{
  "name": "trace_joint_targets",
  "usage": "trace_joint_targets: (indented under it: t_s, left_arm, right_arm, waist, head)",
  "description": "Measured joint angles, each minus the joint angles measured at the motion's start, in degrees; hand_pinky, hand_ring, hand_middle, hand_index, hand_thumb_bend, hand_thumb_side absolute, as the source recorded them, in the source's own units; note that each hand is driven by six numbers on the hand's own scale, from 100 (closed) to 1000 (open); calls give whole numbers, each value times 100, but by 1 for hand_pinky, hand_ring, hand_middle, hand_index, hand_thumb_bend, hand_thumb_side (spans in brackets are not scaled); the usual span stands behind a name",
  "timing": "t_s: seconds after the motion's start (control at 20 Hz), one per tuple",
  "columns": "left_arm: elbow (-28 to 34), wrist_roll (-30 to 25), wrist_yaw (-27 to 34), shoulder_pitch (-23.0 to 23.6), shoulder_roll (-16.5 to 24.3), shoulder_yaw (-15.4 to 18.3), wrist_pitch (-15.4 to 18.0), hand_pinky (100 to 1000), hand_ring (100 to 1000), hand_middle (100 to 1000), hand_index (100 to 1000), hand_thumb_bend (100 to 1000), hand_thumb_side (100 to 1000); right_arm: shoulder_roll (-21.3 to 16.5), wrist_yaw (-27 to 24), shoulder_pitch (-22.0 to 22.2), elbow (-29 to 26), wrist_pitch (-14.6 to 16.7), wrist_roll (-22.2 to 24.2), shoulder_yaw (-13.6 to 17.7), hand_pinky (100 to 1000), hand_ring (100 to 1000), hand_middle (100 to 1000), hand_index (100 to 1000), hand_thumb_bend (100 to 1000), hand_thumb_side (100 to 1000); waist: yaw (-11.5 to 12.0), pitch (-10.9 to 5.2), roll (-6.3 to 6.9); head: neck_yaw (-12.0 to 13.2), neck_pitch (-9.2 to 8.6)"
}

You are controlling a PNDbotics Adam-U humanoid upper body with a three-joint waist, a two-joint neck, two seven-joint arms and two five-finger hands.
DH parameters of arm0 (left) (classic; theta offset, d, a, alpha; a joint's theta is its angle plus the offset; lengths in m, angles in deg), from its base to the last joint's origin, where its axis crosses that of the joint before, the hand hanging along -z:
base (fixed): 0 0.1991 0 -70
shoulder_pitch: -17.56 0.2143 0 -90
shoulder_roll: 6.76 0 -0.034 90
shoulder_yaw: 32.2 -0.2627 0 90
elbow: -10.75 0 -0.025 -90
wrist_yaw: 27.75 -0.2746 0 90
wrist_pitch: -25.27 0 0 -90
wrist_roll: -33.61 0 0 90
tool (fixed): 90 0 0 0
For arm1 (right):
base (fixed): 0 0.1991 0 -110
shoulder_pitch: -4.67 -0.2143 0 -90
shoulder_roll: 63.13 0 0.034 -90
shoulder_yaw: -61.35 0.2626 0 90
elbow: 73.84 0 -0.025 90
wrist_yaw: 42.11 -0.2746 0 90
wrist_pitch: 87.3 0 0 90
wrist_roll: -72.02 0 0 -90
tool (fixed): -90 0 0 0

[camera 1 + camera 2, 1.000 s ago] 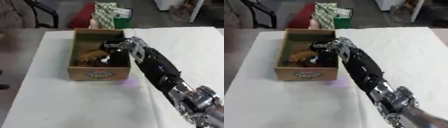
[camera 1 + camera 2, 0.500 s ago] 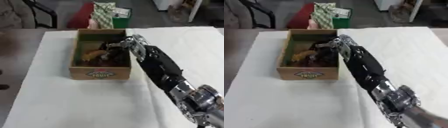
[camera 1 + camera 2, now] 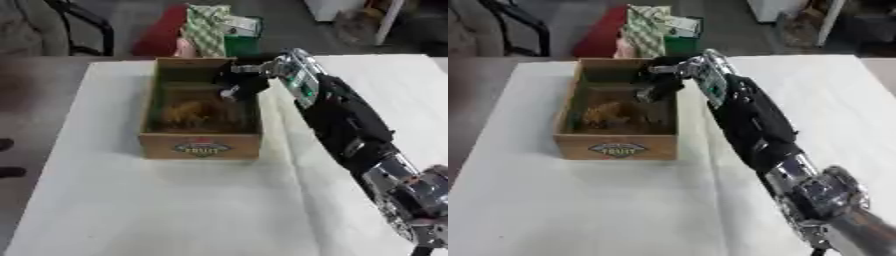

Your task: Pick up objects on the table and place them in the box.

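Left eye view: the robot's right hand (image 3: 248, 78), black with silver links, reaches in from the right along a long black forearm and hangs over the far right corner of the open wooden box with a fruit label on its front wall (image 3: 201, 146). The fingers curl downward toward the inside of the box; whether they pinch anything I cannot tell, since a small pale glint just below the fingertips could be part of the hand or a held thing. Nearer than the fingers, on the box floor, lies a brownish, lumpy object (image 3: 194, 112), already inside. The hand's place over the opening fits a release or a withdrawal after one, judged from its pose alone. The white cloth-covered table (image 3: 157, 200) carries no loose object that I can make out on the near side of the fingers.

Right eye view: the same hand (image 3: 661, 78) shows over the box's far right part, fingers bent down and inward, with the brownish object (image 3: 605, 113) below and to the left of the fingertips. Beyond the fingers, past the table's far edge, stands a green-and-white patterned bag (image 3: 647, 30) beside something red; neither touches the box. The left hand shows only as dark fingertips at the left edge of the left eye view.
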Motion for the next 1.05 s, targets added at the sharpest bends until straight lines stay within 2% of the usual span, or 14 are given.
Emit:
trace_joint_targets:
  t_s: [0.2, 0.3, 0.35, 0.55, 0.65, 0.7, 0.85, 0.95, 1.05]
  left_arm:
    - [0, 9, -19, 14, 2, 18, 8, 588, 813, 625, 790, 100, 685]
    - [0, 20, -33, 30, 3, 33, 19, 588, 813, 625, 790, 100, 685]
    - [-1, 25, -36, 36, 4, 33, 23, 588, 813, 625, 790, 100, 686]
    - [-3, 53, -43, 41, 4, 69, 41, 588, 814, 625, 790, 100, 687]
    - [-3, 66, -46, 41, 4, 72, 44, 588, 814, 625, 790, 100, 689]
    - [-4, 74, -48, 41, 4, 75, 47, 587, 814, 625, 790, 100, 689]
    - [-5, 101, -54, 41, 4, 100, 52, 587, 814, 625, 790, 100, 692]
    - [-5, 114, -55, 41, 4, 104, 58, 587, 815, 626, 791, 100, 695]
    - [-5, 126, -55, 43, 4, 105, 68, 587, 815, 626, 790, 100, 699]
  right_arm:
    - [-308, -729, 101, -366, -94, 94, 91, 868, 926, 887, 926, 100, 681]
    - [-475, -1114, 195, -569, -135, 135, 157, 859, 919, 873, 920, 100, 613]
    - [-562, -1317, 260, -679, -144, 145, 193, 846, 909, 856, 912, 100, 534]
    - [-939, -2254, 660, -1215, -28, 28, 378, 813, 892, 827, 901, 100, 394]
    - [-1091, -2686, 899, -1495, 81, -87, 475, 796, 884, 813, 897, 100, 360]
    - [-1160, -2888, 1023, -1629, 112, -186, 525, 786, 879, 804, 893, 100, 354]
    - [-1298, -3498, 1408, -2011, 39, -672, 674, 753, 863, 775, 880, 100, 418]
    - [-1333, -3974, 1713, -2259, -113, -1074, 775, 713, 825, 745, 864, 100, 520]
    - [-1334, -4457, 2006, -2508, -301, -1463, 876, 686, 798, 726, 855, 100, 564]
  waist:
    - [-67, -4, -29]
    - [-103, -5, -31]
    - [-128, -6, -31]
    - [-238, -14, -47]
    - [-282, -14, -44]
    - [-309, -14, -39]
    - [-416, -1, -22]
    - [-466, 18, -21]
    - [-500, 49, -18]
  head:
    - [53, 0]
    - [80, 0]
    - [98, 0]
    - [161, 0]
    - [198, 0]
    - [209, -1]
    - [234, -1]
    - [255, -2]
    - [281, -2]
